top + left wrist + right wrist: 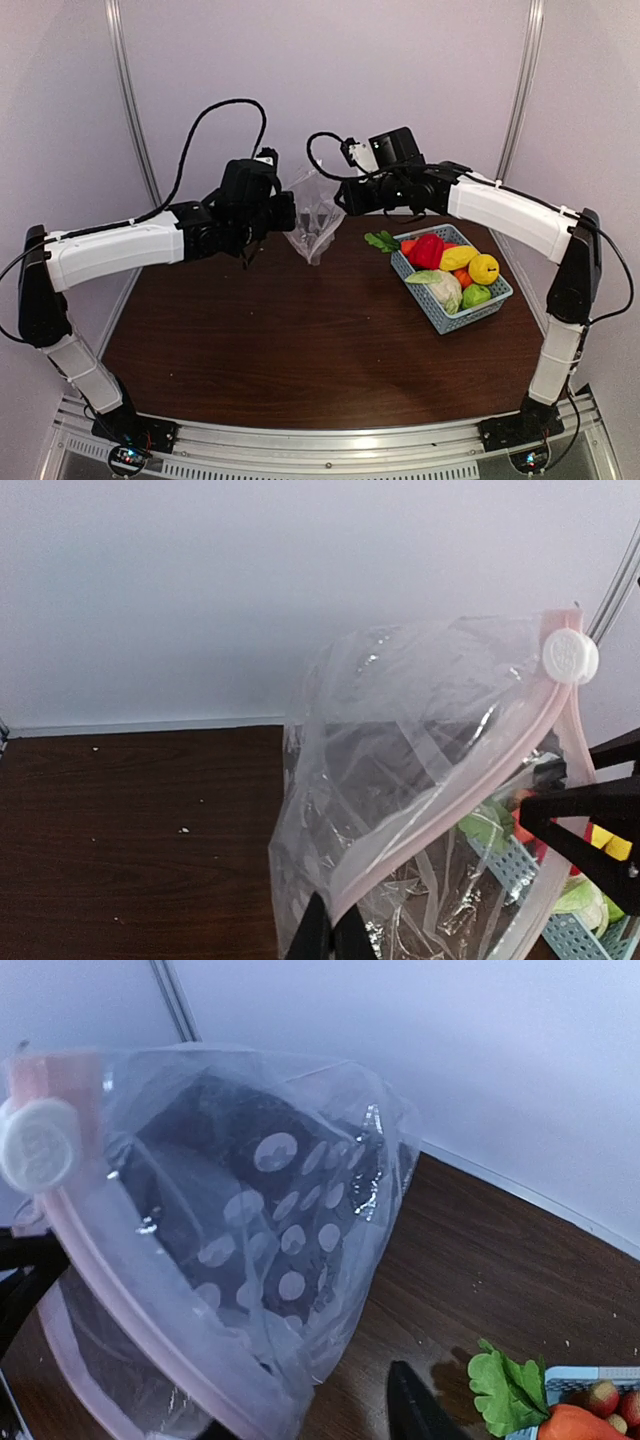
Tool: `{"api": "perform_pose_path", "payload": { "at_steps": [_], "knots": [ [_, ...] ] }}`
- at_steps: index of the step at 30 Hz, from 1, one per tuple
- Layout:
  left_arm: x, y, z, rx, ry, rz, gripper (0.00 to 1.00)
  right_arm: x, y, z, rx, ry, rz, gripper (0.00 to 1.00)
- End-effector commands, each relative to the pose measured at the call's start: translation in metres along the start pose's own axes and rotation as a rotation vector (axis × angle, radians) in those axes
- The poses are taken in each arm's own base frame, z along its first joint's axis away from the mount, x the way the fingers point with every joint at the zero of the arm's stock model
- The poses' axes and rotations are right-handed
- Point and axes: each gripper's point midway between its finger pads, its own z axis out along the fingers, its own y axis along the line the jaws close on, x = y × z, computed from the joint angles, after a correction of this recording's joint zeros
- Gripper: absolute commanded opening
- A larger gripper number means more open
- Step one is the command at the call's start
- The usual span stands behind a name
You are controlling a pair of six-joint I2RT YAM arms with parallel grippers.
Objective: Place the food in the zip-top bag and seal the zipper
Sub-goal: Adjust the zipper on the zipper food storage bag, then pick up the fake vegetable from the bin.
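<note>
Your left gripper (328, 935) was clamped on the pink zipper (450, 800) of the zip-top bag (315, 215), holding it in the air over the far edge of the worktop (300, 340). Your right gripper (345, 197) sat at the bag's other side. One dark finger (415, 1412) showed beside the film, but it gripped nothing.

The bag hung with its long axis upright, mouth gaping toward the near side, lower end drooping to a point toward the wood. The zipper ran up from your left gripper to a round white slider (569, 657).

The worktop was dark brown wood grain with pale specks, backed by plain pale walls (60, 100) and metal posts (130, 100). The film was clear, crinkled and glossy, with white dots (290, 1245) on one panel.

The food (450, 270) lay in a light-blue mesh basket (425, 305) near the far right corner: a red pepper (428, 250), yellow fruit (484, 268) and pale cabbage (445, 290), with leafy greens (380, 240) at the basket's far-left corner.
</note>
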Motion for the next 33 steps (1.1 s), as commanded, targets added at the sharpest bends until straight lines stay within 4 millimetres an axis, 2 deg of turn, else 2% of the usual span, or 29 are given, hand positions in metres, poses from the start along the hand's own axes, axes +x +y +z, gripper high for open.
{"api": "perform_pose_path", "payload": {
  "at_steps": [1,2,3,5,7,9,10,12,15,17,20,27,33],
  "knots": [
    [-0.048,0.022,-0.026,-0.094,-0.092,0.139,0.0,-0.033,0.028,-0.045,-0.252,-0.068,-0.018,0.58],
    [-0.057,0.028,-0.032,-0.121,-0.104,0.189,0.0,-0.04,0.024,-0.054,-0.3,-0.076,-0.006,0.66],
    [-0.064,0.034,-0.04,-0.148,-0.111,0.229,0.0,-0.043,0.03,-0.065,-0.375,-0.08,-0.02,0.69],
    [-0.076,0.045,-0.055,-0.186,-0.108,0.313,0.0,-0.049,0.015,-0.085,-0.44,-0.091,-0.021,0.75],
    [-0.078,0.05,-0.064,-0.195,-0.075,0.382,0.0,-0.048,-0.011,-0.101,-0.403,-0.103,-0.042,0.78],
    [-0.067,0.044,-0.065,-0.137,-0.019,0.447,0.0,-0.044,-0.042,-0.119,-0.315,-0.11,-0.087,0.81],
    [-0.055,0.035,-0.062,-0.07,0.014,0.481,0.0,-0.037,-0.062,-0.121,-0.258,-0.099,-0.098,0.82],
    [-0.018,0.015,-0.05,0.073,0.089,0.528,0.0,-0.016,-0.102,-0.125,-0.124,-0.046,-0.11,0.86],
    [0.055,-0.029,-0.026,0.331,0.256,0.535,0.0,0.031,-0.161,-0.119,0.107,0.079,-0.107,0.86],
    [0.078,-0.042,-0.012,0.387,0.316,0.527,0.0,0.06,-0.18,-0.113,0.165,0.168,-0.086,0.84],
    [0.088,-0.04,0.001,0.358,0.313,0.52,0.0,0.085,-0.185,-0.105,0.15,0.232,-0.046,0.82],
    [0.085,-0.039,0.006,0.368,0.241,0.487,0.0,0.112,-0.194,-0.095,0.154,0.255,0.015,0.84],
    [0.071,-0.01,0.015,0.307,0.168,0.322,0.0,0.124,-0.208,-0.073,0.151,0.285,0.105,0.84]
  ]
}}
